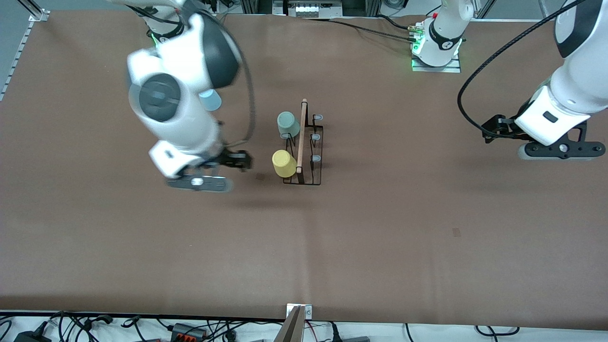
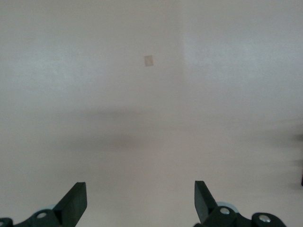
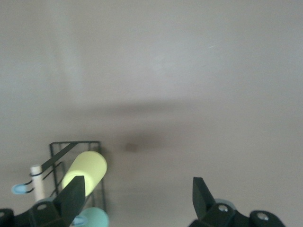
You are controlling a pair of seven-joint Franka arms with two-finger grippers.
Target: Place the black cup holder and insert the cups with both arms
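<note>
Matt brown table covering (image 1: 380, 228) lies smooth, with faint creases showing nearer the front camera. The black cup holder (image 1: 306, 156) is thin black wire, topped by a pale wooden rod handle (image 1: 301, 135). On it, the yellow cup (image 1: 284, 163) and mint green cup (image 1: 288, 124) look like smooth, matt plastic. At the rack's ten o'clock, the light blue cup (image 1: 211, 99) has the same plain finish. Both arms wear glossy white shells; the left gripper (image 2: 140, 208) and right gripper (image 3: 137, 205) show matt black fingers.

Looks like a robotics lab: 2 big white jointed robot arms (image 1: 175, 99) bolted onto metal base plates (image 1: 436, 64) with green status lights, a wide brown-covered table (image 1: 380, 228), aluminium framing along the edge, and tangled black cables and power bricks (image 1: 180, 328) below it.
</note>
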